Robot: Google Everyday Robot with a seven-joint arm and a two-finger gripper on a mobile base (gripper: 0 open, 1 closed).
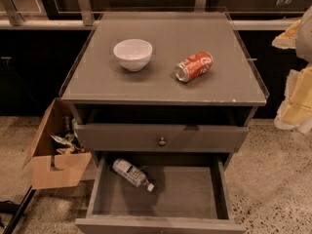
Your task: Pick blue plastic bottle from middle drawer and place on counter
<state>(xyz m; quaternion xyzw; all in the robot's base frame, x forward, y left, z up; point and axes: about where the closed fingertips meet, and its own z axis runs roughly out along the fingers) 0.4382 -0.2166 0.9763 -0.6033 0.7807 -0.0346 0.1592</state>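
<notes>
The blue plastic bottle (130, 173) lies on its side in the open middle drawer (195, 194), in the back left part, with its white cap pointing right and toward the front. The counter (161, 79) is the grey cabinet top above it, with a thin clear rim. My gripper (296, 96) shows as pale yellow and white shapes at the right edge of the view, close to the camera. It is to the right of the counter, well above and to the right of the bottle, and it touches nothing.
A white bowl (133, 53) stands on the counter left of the middle, and a red soda can (194, 66) lies on its side to its right. The upper drawer front with a round knob (162, 141) is pulled out slightly. An open cardboard box (53, 152) with rubbish sits on the floor at the left.
</notes>
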